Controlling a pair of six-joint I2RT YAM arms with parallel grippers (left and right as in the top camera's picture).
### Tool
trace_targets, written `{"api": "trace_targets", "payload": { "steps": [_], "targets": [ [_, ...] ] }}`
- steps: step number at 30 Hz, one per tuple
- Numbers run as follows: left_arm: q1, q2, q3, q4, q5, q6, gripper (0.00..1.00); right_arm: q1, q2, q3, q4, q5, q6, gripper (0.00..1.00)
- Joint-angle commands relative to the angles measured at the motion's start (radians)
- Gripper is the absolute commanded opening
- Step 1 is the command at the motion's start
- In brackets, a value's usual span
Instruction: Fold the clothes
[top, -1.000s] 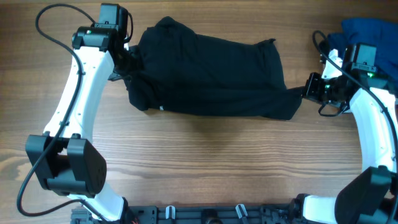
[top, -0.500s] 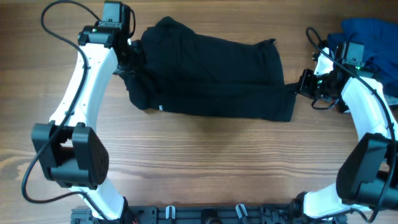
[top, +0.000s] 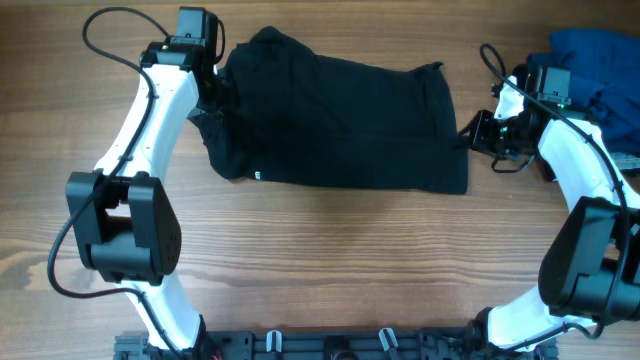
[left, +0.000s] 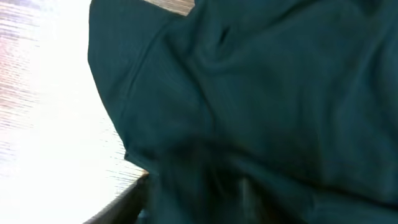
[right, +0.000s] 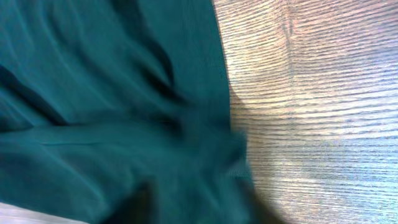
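The clothes (top: 340, 120) are one black garment lying bunched across the far middle of the table, with a small white logo (top: 256, 177) near its front left edge. My left gripper (top: 212, 103) sits at the garment's left edge. The left wrist view is filled with blurred dark cloth (left: 249, 93), which hides how the jaws stand. My right gripper (top: 474, 131) is at the garment's right edge. In the right wrist view its two dark fingers stand apart at the bottom of the picture, the gripper (right: 202, 208) open with cloth (right: 112, 93) lying between them.
A heap of blue garments (top: 595, 60) lies at the far right corner, just behind the right arm. Bare wooden table (top: 330, 260) stretches in front of the black garment. A black rail (top: 330, 345) runs along the front edge.
The right gripper has moved left and slightly back toward the garment's edge. The cloth corner is no longer stretched toward it. The left arm shifted a little right and back.
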Motion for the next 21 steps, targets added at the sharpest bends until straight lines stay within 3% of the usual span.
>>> {"api": "trace_targets", "payload": {
  "steps": [1,3,5,10,16,21],
  "targets": [
    [0.005,0.009,-0.006,0.01,-0.026,-0.005,0.64,0.003,0.022,-0.001,0.019,-0.015,0.011,0.85],
    [0.006,0.007,-0.006,0.016,-0.043,-0.005,0.69,0.003,0.022,0.01,0.023,-0.019,0.022,0.95],
    [0.007,0.003,-0.004,0.029,-0.058,-0.005,0.76,0.003,0.021,0.033,0.014,-0.019,0.035,0.99],
    [0.02,-0.025,0.055,0.029,-0.039,0.032,0.99,0.003,0.018,0.182,-0.108,-0.029,0.031,0.99],
    [0.023,-0.031,0.268,-0.122,0.075,0.116,1.0,0.016,0.018,0.418,-0.316,0.002,0.006,1.0],
    [0.023,-0.029,0.39,-0.15,0.085,0.153,1.0,0.067,0.018,0.561,-0.372,0.11,0.005,1.0]
  ]
}}
